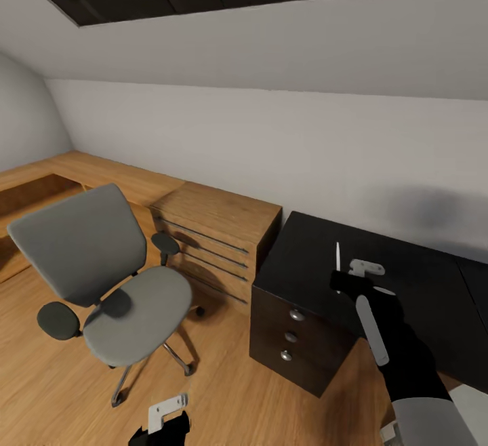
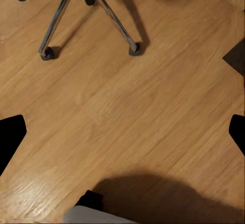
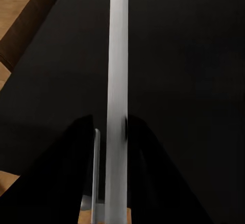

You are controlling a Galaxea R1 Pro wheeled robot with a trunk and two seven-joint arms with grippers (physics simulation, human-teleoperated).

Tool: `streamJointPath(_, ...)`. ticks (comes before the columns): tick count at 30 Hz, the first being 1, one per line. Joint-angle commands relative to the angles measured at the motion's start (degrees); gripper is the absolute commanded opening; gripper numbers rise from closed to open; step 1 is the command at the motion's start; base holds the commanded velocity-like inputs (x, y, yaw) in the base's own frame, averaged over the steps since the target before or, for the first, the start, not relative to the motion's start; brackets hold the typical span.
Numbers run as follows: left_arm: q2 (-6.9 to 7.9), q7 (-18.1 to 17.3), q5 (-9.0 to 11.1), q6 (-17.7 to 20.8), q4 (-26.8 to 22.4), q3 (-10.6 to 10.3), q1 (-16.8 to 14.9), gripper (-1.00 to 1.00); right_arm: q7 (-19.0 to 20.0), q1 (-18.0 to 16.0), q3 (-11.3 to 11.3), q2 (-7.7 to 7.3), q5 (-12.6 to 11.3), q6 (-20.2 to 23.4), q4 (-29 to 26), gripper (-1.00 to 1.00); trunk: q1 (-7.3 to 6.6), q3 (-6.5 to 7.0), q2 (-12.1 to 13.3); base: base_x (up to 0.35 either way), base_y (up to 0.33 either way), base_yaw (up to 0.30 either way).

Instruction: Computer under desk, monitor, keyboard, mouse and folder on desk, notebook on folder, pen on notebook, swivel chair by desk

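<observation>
White pen (image 3: 117, 81), light, stiff and slippery, sits pinched at its end by the right gripper (image 3: 109, 132) above the desk's (image 1: 305, 256) corner.

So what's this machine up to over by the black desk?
The robot's right gripper is shut on a thin white pen, holding it above the long black desk top, near the end with the dark drawer unit. The left gripper hangs low over the wooden floor, holding nothing that I can see. The grey swivel chair stands apart from the desk, with its seat bare, beside a light wooden drawer chest.
</observation>
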Motion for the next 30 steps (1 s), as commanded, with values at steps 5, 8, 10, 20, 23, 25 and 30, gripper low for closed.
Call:
streamJointPath(5,0.13,0.45,0.11,-1.28,2.05,-0.12,-0.08,1.00,-0.42,-0.04,-0.99,-0.08,-0.68,0.13,0.03,-1.00,0.01,-0.05,-0.05,-0.001,0.000,-0.024)
streamJointPath(8,0.80,0.39,0.12,-4.98,3.64,-0.10,-0.07,1.00,-0.36,-0.04,-4.48,-0.04,-0.69,0.11,0.18,-1.00,0.01,0.01,-0.05,0.000,0.000,-0.182)
streamJointPath(10,0.93,0.38,0.15,-6.18,4.01,-0.10,-0.08,1.00,-0.34,-0.04,-5.75,-0.07,-0.69,0.05,0.24,-1.00,0.01,0.04,-0.05,0.000,0.000,-0.255)
streamJointPath(20,1.03,0.44,0.28,-7.10,4.60,-0.18,-0.07,1.00,-0.18,-0.04,-9.21,-0.22,-0.73,-0.07,0.37,-1.00,0.01,0.08,-0.05,0.000,0.000,-0.281)
streamJointPath(23,1.03,0.45,0.29,-7.17,4.62,-0.18,-0.07,1.00,-0.16,-0.04,-10.11,-0.26,-0.73,-0.07,0.37,-1.00,0.01,0.08,-0.05,0.000,0.000,-0.291)
streamJointPath(25,1.03,0.45,0.24,-7.19,4.62,-0.17,-0.07,1.00,-0.14,-0.04,-11.66,-0.27,-0.71,-0.10,0.38,-1.00,0.01,0.08,-0.05,0.000,0.000,-0.292)
streamJointPath(30,1.03,0.48,0.21,-7.41,4.62,-0.11,-0.09,1.00,-0.07,-0.04,-15.29,-0.33,-0.69,-0.15,1.19,-1.00,0.01,0.08,-0.05,0.000,0.000,-0.293)
